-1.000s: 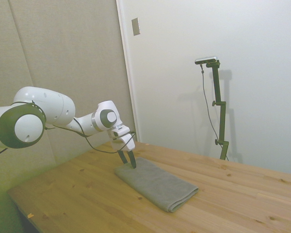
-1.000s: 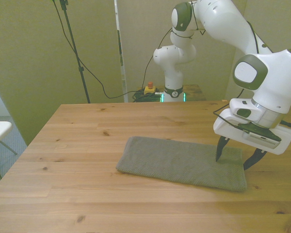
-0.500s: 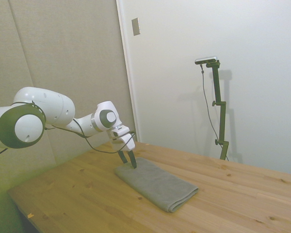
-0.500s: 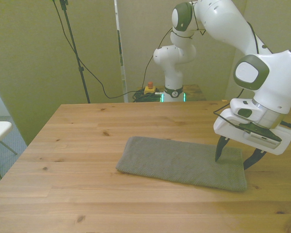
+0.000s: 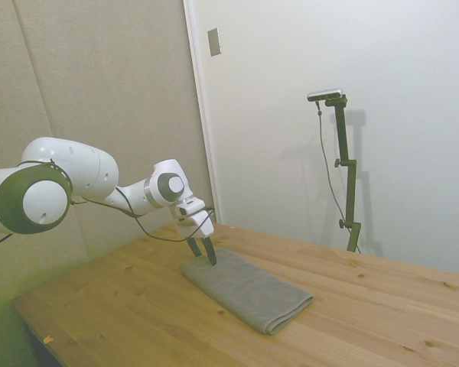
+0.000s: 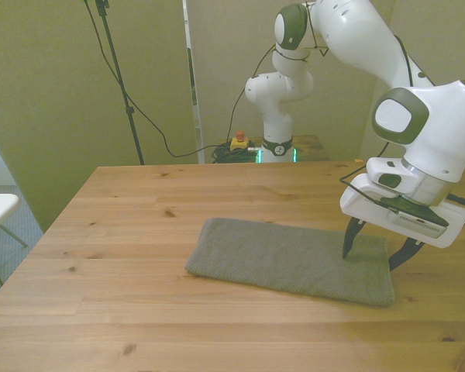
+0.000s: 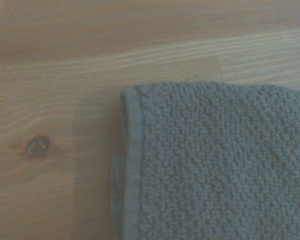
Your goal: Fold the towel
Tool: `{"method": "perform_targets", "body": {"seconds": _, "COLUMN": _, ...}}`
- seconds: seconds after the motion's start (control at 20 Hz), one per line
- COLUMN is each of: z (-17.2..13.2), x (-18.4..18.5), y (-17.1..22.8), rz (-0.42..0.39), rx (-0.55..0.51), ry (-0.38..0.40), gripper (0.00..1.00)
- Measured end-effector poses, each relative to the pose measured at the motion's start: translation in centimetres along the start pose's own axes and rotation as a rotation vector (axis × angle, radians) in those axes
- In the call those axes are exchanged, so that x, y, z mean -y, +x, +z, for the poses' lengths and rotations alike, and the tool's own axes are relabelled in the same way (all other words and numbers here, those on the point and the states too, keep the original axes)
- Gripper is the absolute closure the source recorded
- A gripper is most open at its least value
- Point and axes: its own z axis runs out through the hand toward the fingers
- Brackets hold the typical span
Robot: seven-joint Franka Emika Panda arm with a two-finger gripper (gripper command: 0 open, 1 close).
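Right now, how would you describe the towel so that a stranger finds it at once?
On the wooden table, look just below the white arm's open pincer. The towel lies flat there, a long rectangle. It is the only cloth on the table: plain grey-taupe, thick, with no pattern.

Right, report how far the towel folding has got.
Done: the towel already lies flat on the table as a long, layered rectangle; the wrist view shows stacked hems at its corner.
In hand: the gripper is open, one finger down at the towel's end on the front view's right, the other off its edge. Nothing is gripped.
Left: closing on that end and carrying it over to the other end.
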Motion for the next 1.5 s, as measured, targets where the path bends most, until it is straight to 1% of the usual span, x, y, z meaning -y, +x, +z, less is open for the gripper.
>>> {"method": "perform_targets", "body": {"seconds": 0.45, "z": 0.12, "x": 0.32, "y": 0.03, "rz": 0.001, "rx": 0.000, "ry": -0.006, "gripper": 0.00}}
{"method": "perform_targets", "body": {"seconds": 0.5, "z": 0.12, "x": 0.33, "y": 0.03, "rz": 0.001, "rx": 0.001, "ry": -0.008, "gripper": 1.00}}
{"method": "perform_targets", "body": {"seconds": 1.5, "z": 0.53, "x": 0.84, "y": -0.14, "rz": 0.000, "rx": 0.005, "ry": -0.010, "gripper": 1.00}}
